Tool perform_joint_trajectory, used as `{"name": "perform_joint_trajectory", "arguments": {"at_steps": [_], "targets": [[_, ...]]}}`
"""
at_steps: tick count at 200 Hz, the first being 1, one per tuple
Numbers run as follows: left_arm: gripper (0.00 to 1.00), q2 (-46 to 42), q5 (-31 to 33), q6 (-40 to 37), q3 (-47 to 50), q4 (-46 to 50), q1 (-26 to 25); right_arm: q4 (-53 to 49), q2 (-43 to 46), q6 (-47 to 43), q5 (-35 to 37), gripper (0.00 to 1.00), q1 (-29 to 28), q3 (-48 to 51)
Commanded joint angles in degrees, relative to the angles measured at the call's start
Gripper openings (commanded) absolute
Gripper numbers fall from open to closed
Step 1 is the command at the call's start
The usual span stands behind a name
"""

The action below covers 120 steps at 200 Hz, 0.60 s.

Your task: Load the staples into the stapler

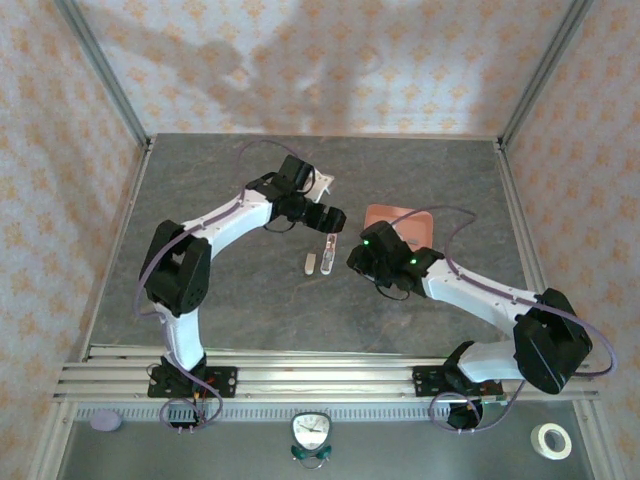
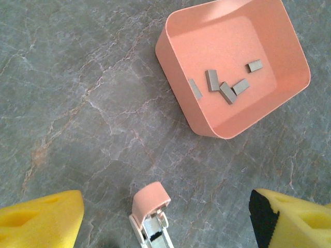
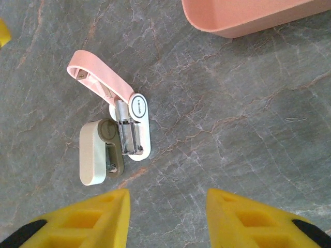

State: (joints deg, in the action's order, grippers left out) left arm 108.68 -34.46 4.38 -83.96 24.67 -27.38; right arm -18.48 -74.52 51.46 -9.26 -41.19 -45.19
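staples (image 2: 212, 80): 5 short flat strips, dark grey metal, matte, rectangular
staples place: all loose on the tray floor; 3 bunched mid-floor, 1 at 9 o'clock of the bunch by the wall, 1 apart at 2 o'clock
tray (image 2: 178, 67): 1, salmon-pink, shallow, smooth, rounded-corner rectangle; sits on the counter
staplers (image 3: 138, 111): 2; one lying opened, pink lid arm swung out toward 10 o'clock, white oval base, shiny metal channel bare; the other beige, closed, touching it at 8 o'clock
staplers vs tray: apart; in the top view the tray is at 2 o'clock of the staplers
left gripper (image 2: 165, 217): yellow foam-like fingers spread wide, released, grasping nothing; the stapler's pink end lies between them, untouched
right gripper (image 3: 168, 206): yellow fingers parted, nothing between them; staplers at 11 o'clock, not touching
counter (image 2: 77, 103): grey, marbled stone look, pale veins
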Motion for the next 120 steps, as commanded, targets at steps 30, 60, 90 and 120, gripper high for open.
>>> {"name": "perform_joint_trajectory", "arguments": {"at_steps": [30,60,90,120], "targets": [[0.84,4.1,-4.8,-2.9,-3.0,-3.2,0.2,0.9,-0.2,0.3,-0.6,0.43,0.6,-0.2],[0.78,6.0,-8.8,-3.1,-3.3,-5.0,0.3,0.5,-0.4,0.1,-0.5,0.43,0.6,-0.5],[0.76,7.4,-10.5,-4.3,-3.3,-5.7,-0.3,0.1,0.0,0.3,-0.2,0.43,0.7,-0.5],[0.72,9.2,-11.0,-6.4,-4.2,-3.3,-0.8,-0.4,0.4,0.2,0.0,0.43,0.7,-0.6]]}}
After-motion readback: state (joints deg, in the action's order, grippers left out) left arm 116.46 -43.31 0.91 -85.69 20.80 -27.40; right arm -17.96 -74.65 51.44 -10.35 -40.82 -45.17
